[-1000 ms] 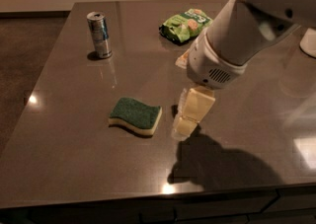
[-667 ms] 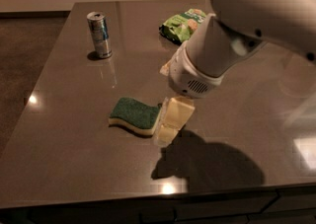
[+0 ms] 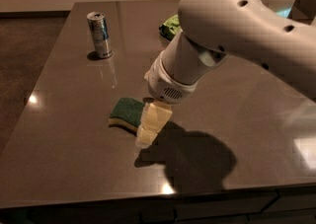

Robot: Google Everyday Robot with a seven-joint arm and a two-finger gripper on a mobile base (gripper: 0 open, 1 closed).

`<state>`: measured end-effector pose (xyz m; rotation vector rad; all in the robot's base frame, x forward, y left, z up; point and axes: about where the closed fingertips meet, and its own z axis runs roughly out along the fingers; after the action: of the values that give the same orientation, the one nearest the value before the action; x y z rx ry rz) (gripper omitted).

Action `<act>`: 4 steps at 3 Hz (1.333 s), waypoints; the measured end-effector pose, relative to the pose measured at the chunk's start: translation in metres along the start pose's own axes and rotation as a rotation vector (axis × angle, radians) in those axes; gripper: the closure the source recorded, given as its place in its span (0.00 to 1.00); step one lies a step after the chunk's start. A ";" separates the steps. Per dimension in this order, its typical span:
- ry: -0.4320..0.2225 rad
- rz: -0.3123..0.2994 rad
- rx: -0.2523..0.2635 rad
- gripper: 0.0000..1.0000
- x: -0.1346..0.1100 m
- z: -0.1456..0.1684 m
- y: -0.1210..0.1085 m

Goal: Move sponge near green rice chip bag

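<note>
The sponge (image 3: 126, 111), dark green on top with pale yellow foam below, lies flat on the dark table (image 3: 64, 134) left of centre. My gripper (image 3: 149, 125) hangs from the big white arm and covers the sponge's right end, its pale yellow pads still a little above the table. The green rice chip bag (image 3: 170, 24) is at the back of the table, mostly hidden behind my arm; only its left edge shows.
A silver-blue can (image 3: 99, 34) stands upright at the back left. My arm's shadow falls on the table to the right of the gripper. The table's front edge runs along the bottom of the view.
My arm has swung left and down. The gripper has gone from beside the sponge's right edge to over its right end. The arm now hides most of the bag.
</note>
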<state>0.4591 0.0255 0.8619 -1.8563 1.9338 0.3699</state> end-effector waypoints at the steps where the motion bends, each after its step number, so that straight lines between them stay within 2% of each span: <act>1: 0.005 -0.006 -0.011 0.00 -0.004 0.015 -0.004; 2: 0.022 -0.015 -0.030 0.13 -0.005 0.025 -0.005; 4: 0.036 -0.016 -0.056 0.59 -0.006 0.028 -0.007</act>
<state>0.4690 0.0432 0.8412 -1.9247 1.9497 0.3919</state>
